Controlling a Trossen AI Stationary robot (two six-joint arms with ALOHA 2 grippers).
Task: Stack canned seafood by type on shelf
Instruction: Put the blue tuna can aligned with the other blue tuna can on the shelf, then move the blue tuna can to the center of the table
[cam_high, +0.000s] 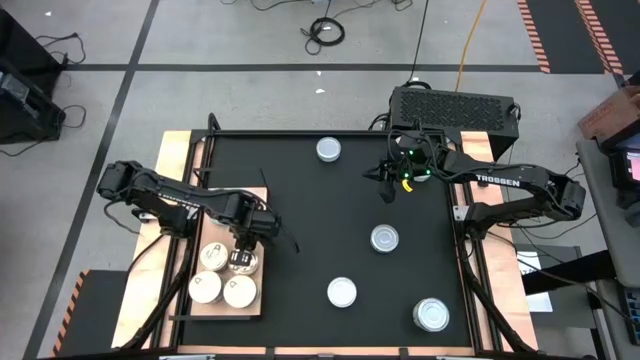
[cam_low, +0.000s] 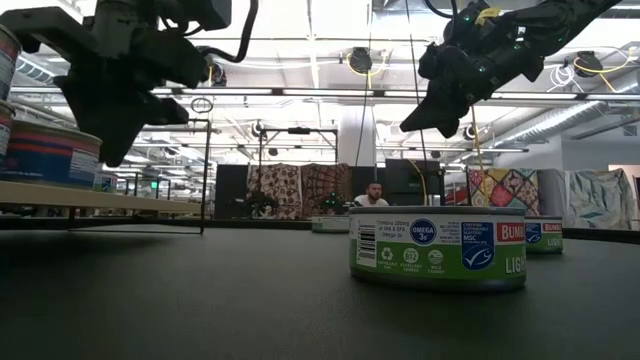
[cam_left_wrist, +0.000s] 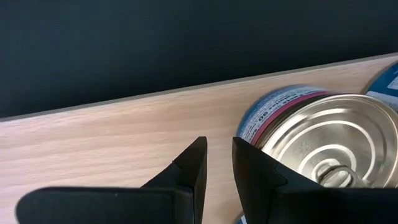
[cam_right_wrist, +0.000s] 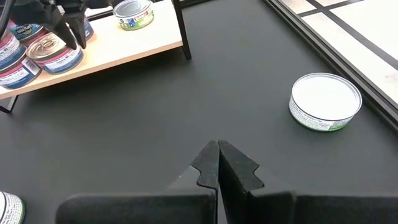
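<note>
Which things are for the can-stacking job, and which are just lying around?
For the job: loose tins on the mat, tins on the shelf, the shelf, left gripper over the shelf, right gripper above the mat.
Just lying about: black box behind the mat, floor cables, cardboard box.

The right arm (cam_high: 497, 180) bears "TROSSEN" in white, and the nearest green-labelled can (cam_low: 437, 247) reads "OMEGA 3s", "MSC", "BUM…" and "Contains 320mg of EPA & DHA".
</note>
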